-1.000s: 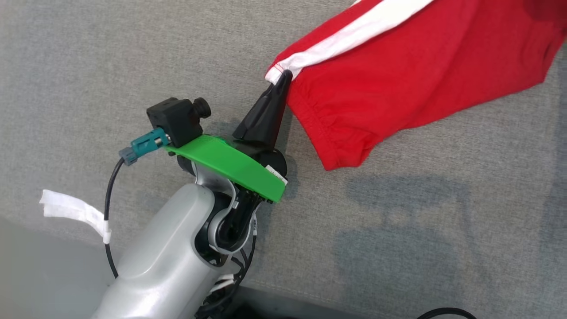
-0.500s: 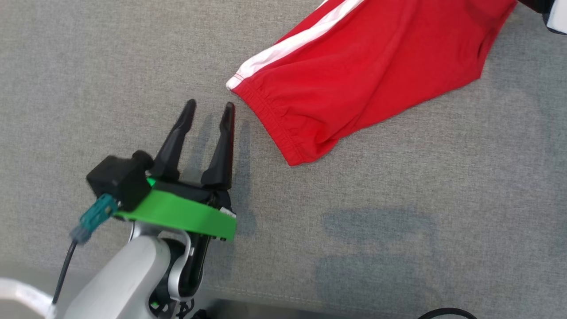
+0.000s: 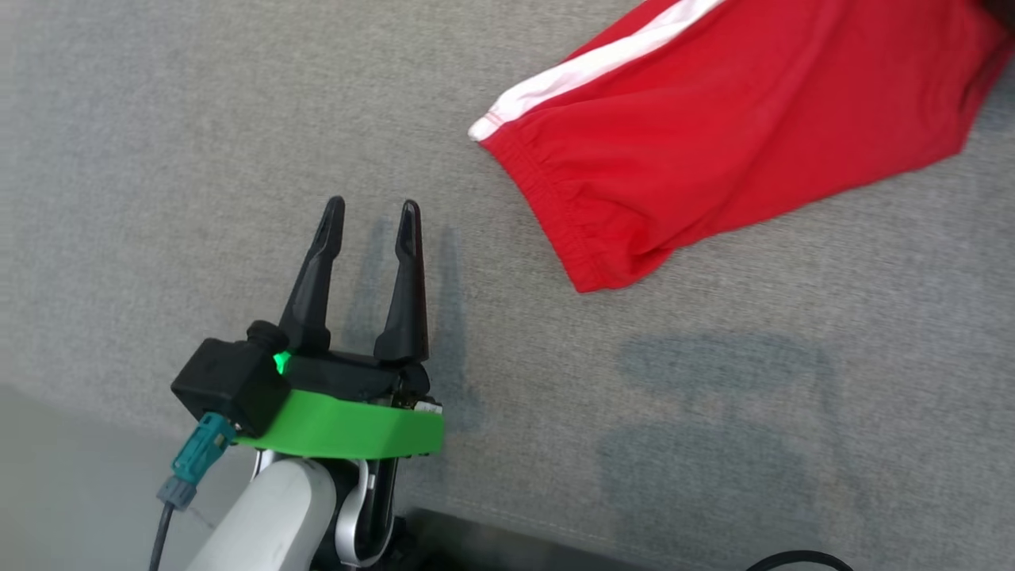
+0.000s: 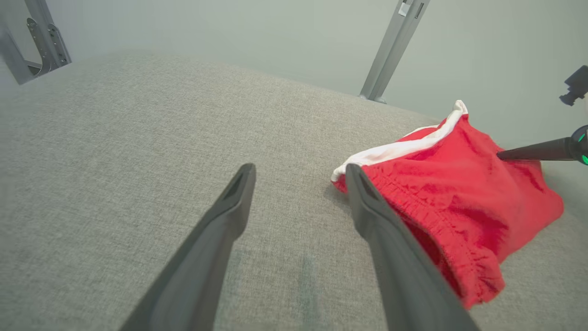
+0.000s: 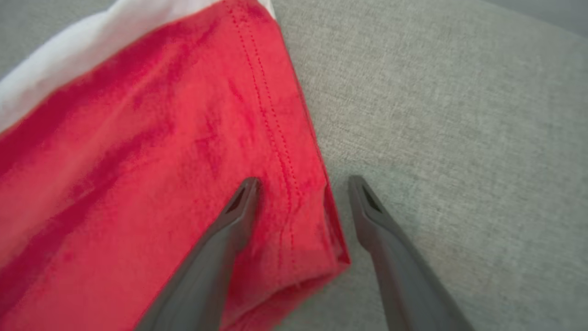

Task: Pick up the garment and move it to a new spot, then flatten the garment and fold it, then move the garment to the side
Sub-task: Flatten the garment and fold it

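Well apart: left gripper (image 3: 373,205), garment hem (image 3: 549,198).

surface: grey woven fabric (image 3: 714,476) | wall (image 4: 229,27): pale (two metal struts (image 4: 395,46))

The left pincer (image 3: 371,212) has two long black tapering fingers (image 3: 313,277) on a black base; beneath sits a bright green plate (image 3: 341,432); a boxy black camera (image 3: 230,385) carries a teal plug (image 3: 194,452) and dark cable (image 3: 157,543); the forearm (image 3: 270,515) is pale silver-grey; a small green light (image 3: 280,362) glows.
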